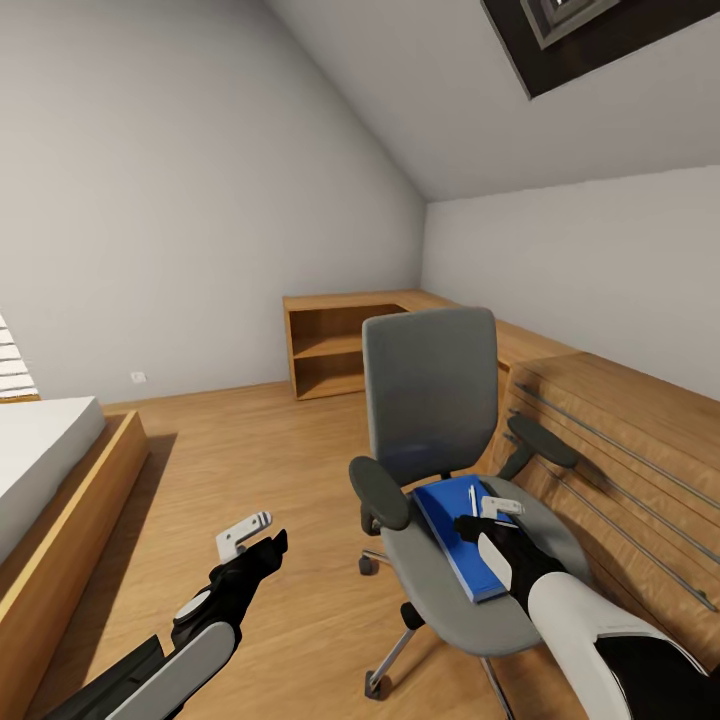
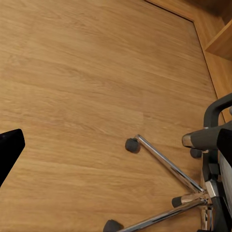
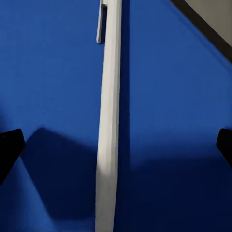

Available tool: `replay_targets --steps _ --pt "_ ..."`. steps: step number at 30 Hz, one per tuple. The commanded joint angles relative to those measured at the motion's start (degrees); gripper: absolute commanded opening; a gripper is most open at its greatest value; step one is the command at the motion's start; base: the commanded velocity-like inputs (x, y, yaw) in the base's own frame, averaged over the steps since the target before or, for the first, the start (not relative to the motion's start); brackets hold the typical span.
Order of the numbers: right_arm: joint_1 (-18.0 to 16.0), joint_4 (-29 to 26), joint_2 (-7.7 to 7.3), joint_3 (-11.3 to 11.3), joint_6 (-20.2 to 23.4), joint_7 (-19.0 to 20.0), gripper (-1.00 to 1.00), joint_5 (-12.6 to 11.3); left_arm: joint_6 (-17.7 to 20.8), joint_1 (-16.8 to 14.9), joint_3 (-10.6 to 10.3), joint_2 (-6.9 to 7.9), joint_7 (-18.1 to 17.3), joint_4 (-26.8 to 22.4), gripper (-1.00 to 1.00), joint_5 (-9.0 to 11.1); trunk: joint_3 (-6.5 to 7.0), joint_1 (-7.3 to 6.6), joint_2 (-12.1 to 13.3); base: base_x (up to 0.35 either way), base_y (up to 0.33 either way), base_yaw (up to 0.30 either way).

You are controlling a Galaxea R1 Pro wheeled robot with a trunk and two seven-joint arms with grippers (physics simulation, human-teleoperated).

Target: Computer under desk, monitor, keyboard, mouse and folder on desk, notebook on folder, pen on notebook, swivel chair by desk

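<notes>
Right wrist view is showing the nearest thing of all: the pen [image 3: 108, 121], a slim white stick, is lying flat on the folder [image 3: 53, 63], running up the middle of the frame, and two dark fingertips [image 3: 10, 145] are sitting wide apart at the left and right edges with the pen between them, touching neither. So the right gripper [image 1: 492, 512] is hovering spread over the pen in the lower right of the head view, nothing held yet.

In the lower left of that view the left gripper [image 1: 250, 536] is hanging over bare oak floor [image 1: 250, 440]; its fingers are gripping nothing, though I cannot tell how wide they stand. Its wrist camera is looking down at the chrome star base [image 2: 164, 166] and castors.

Further in, at centre right, the swivel chair [image 1: 430, 390] is standing beside an oak drawer unit [image 1: 620, 440] with bar handles, the blue folder still on its seat. Beyond it, low oak shelving [image 1: 330, 350] is filling the corner under the sloped wall; a bed [image 1: 45, 450] is edging in at left.

I am judging the task as barely begun: folder and pen are still waiting on the chair, and desk, monitor, keyboard, mouse and notebook are not to be judged from here.
</notes>
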Motion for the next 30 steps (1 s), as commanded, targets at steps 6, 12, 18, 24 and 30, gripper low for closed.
replay_targets --steps 6,12,18,24,30 --pt "0.04 0.49 -0.01 -0.23 0.34 -0.35 -1.00 -1.18 -0.05 -0.08 -0.17 0.04 0.28 -0.07 1.00 0.24 -0.07 0.00 -0.02 0.000 0.000 0.000" --pt "0.04 0.48 -0.08 -0.23 0.34 -0.20 -1.00 -1.28 -0.05 -0.08 -0.17 0.04 0.28 -0.07 1.00 0.26 -0.07 0.00 -0.02 0.000 0.000 0.000" --pt "0.04 0.43 -0.09 -0.23 0.33 -0.10 -1.00 -1.38 -0.05 -0.08 -0.17 0.04 0.28 -0.06 1.00 0.31 -0.07 0.00 -0.02 0.000 0.000 0.000" --pt "0.03 0.39 -0.02 -0.23 0.34 -0.20 -1.00 -1.46 -0.05 -0.08 -0.17 0.04 0.28 -0.07 1.00 0.31 -0.07 0.00 -0.02 0.000 0.000 0.000" --pt "0.04 0.37 -0.08 -0.26 0.34 -0.20 -1.00 -1.47 -0.05 -0.08 -0.17 0.04 0.28 -0.07 1.00 0.26 -0.07 0.00 -0.02 0.000 0.000 0.000"
